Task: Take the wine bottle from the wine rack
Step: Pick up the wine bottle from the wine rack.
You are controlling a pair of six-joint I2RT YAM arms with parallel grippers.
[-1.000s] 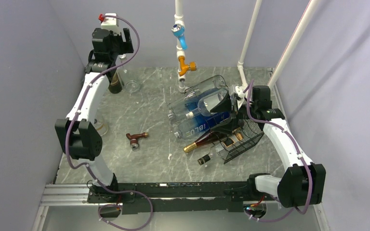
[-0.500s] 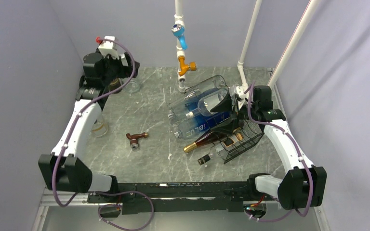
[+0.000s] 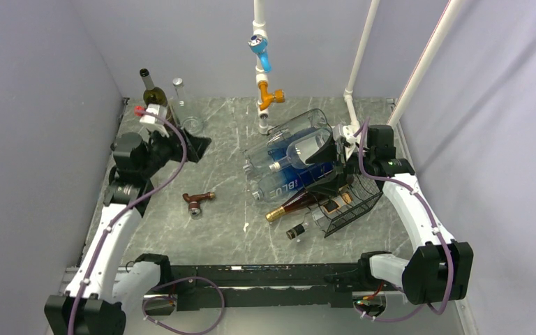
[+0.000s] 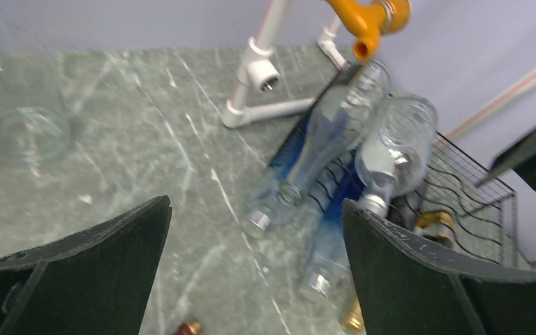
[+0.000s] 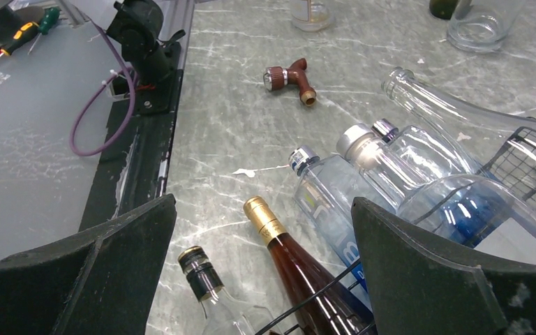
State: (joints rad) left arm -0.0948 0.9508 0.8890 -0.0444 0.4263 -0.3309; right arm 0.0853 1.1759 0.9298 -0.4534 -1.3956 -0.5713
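Marbled table [image 3: 223,227]; left claw [image 4: 255,208] agape, empty.

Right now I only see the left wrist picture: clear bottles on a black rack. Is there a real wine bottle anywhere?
Observer: Yes. A dark green bottle stands upright in the far left corner, off the wine rack.
Operator: Any in the rack itself?
Observer: A brown bottle with gold foil lies in it, neck sticking out.
Operator: What's the other arm doing?
Observer: The right gripper hovers open above those bottles, holding nothing.
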